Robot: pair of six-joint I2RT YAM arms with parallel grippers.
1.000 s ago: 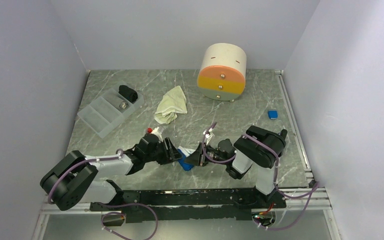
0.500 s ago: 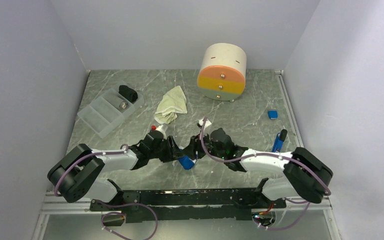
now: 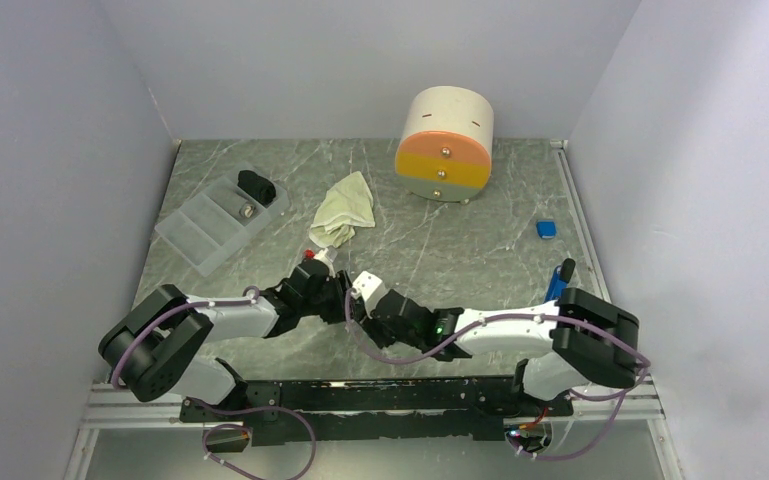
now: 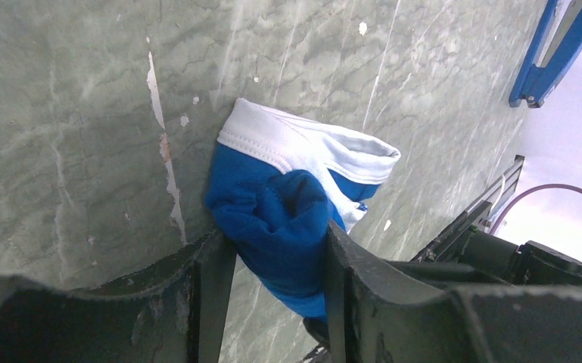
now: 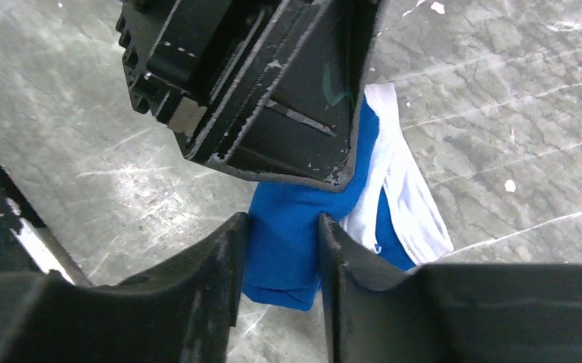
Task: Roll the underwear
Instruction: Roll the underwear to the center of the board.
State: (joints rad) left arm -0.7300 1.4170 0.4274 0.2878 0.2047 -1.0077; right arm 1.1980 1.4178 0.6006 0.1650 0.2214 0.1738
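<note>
Left pincer [image 4: 276, 253] is clamping the bunched royal blue cloth underwear with white trim [image 4: 272, 200] on the grey marbled table [image 4: 83, 113]. Right pincer [image 5: 280, 228] is pinching the same garment just beside it. Overhead, the pale cream-yellow cloth underwear [image 3: 343, 208] is lying loose, well behind. By appearance, the first roll is forming and the second is waiting.

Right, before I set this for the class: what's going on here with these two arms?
Both arms are on one piece. The left claw and the right claw each pinch the bunched royal blue cloth underwear with white trim, low on the green marbled table. It looks only partly rolled. The pale cream-yellow cloth garment lies untouched farther back.
</note>
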